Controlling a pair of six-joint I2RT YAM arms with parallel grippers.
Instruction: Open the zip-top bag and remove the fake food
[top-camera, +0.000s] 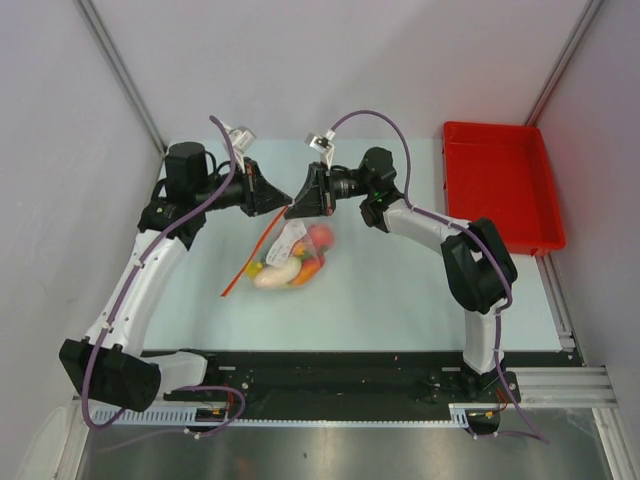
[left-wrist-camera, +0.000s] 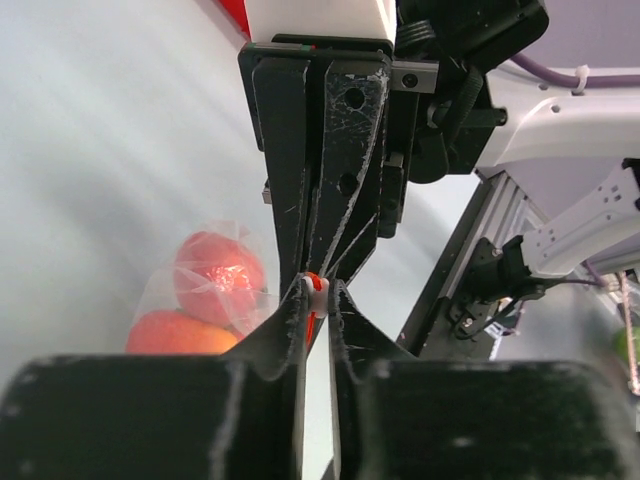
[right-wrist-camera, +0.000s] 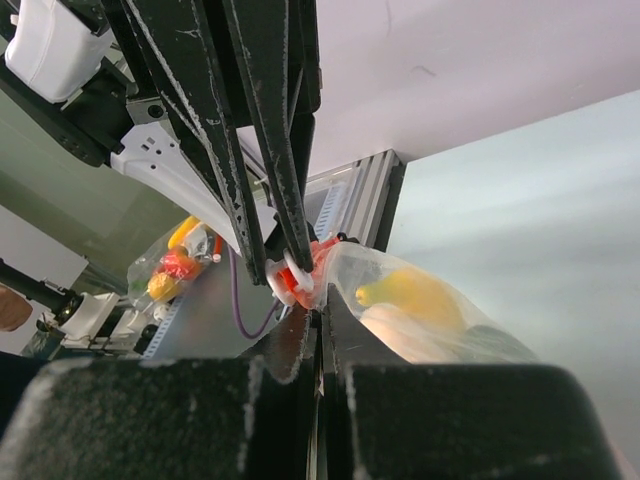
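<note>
Pale green tabletop (top-camera: 400, 290) between white walls (top-camera: 350, 60), 1 red tray (top-camera: 500, 190) at its far right corner.

- Your left arm (top-camera: 140, 280) rises from its base at the near left. It bends at the elbow and sends its forearm inward to the right.
- Your right arm (top-camera: 470, 270) mirrors it from the near right. Its elbow is raised and its forearm reaches leftward.
- Left hand (top-camera: 287, 207): the fingers are drawn nearly together, pinching the red strip at the mouth of the zip-top bag (top-camera: 290, 255).
- Right hand (top-camera: 295, 209): the fingers are pressed together on the same mouth, from the opposite side.
- The two hands meet tip to tip, with the wrists roughly level and pointing at each other.
</note>
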